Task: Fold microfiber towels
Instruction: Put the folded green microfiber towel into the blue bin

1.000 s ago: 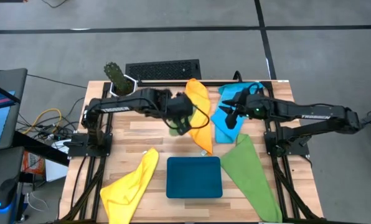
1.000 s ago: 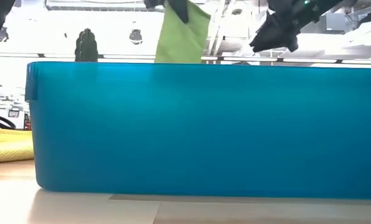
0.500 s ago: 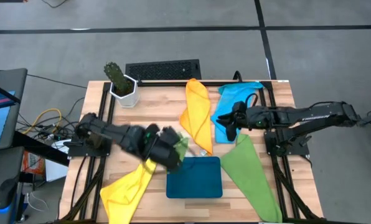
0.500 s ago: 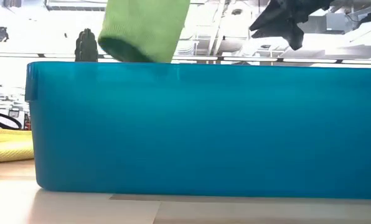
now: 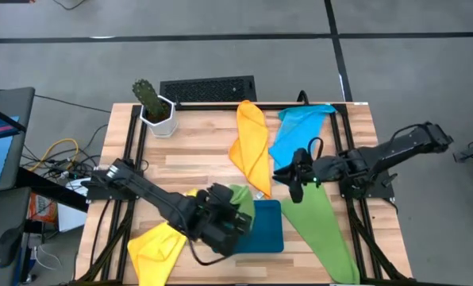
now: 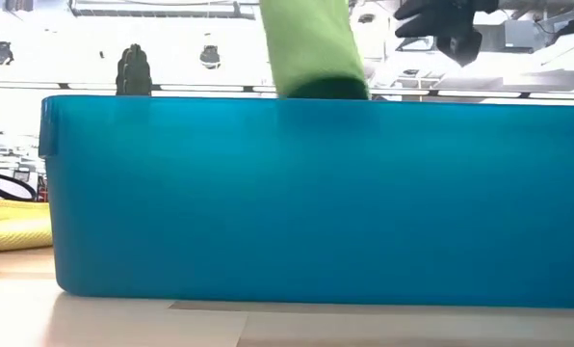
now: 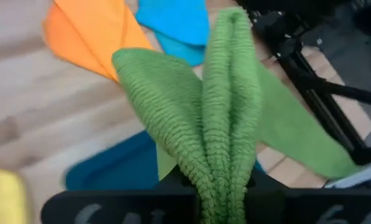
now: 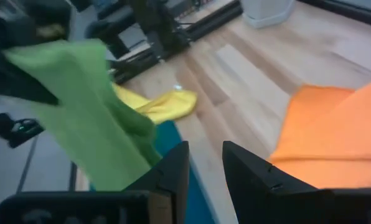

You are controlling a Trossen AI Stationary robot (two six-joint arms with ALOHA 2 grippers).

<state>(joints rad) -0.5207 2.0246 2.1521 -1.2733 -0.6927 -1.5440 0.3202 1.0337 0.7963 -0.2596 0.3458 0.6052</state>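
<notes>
My left gripper (image 5: 230,216) is over the left part of the dark teal tray (image 5: 267,230) and is shut on a green towel (image 5: 240,200). In the low view this towel (image 6: 311,48) hangs down behind the tray's near wall (image 6: 316,202). My right gripper (image 5: 294,176) is open in the air with nothing between its fingers, between the orange towel (image 5: 251,143) and a second green towel (image 5: 316,222). A yellow towel (image 5: 161,242) lies near left and a blue towel (image 5: 296,131) far right, all of them flat on the table. My left gripper pinches a bunched part of the green towel (image 7: 220,177) between its two fingers, several folds together. The fingers slant downward from the table's left side. The towel spreads out beyond the fingers and hangs over the tray; the tray's wall hides its lower end.
A potted cactus (image 5: 151,103) and a black keyboard (image 5: 208,88) are at the far edge. Bare wood (image 5: 193,155) shows left of the orange towel. The arms' frames (image 5: 363,187) stand at both table sides.
My left gripper has swung from the far middle of the table toward the near edge and a little down, rolling its wrist, and has carried the green towel over the tray. My right gripper has gone from over the blue towel toward the near edge.
</notes>
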